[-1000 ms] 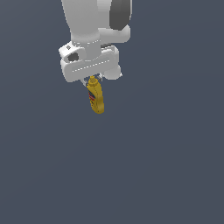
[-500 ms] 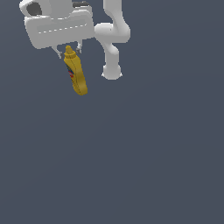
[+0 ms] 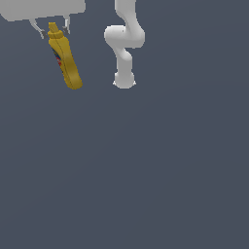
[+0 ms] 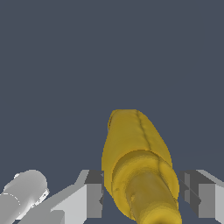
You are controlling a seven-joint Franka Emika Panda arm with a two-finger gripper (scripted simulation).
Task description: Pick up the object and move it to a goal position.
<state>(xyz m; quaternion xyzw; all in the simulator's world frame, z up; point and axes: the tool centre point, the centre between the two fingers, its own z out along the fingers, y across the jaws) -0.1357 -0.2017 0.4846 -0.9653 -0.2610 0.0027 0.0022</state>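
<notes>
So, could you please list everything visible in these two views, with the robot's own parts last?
Mustard squeeze bottle: one, yellow with a red-and-blue label, hanging tilted at the exterior view's upper left, nozzle cap up between the fingers.
Ground: one, plain dark grey-blue, filling the background.
Gripper: one, white with grey fingers, shut on the bottle's neck.
Arm: one, white, its base at top centre of the exterior view.
</notes>
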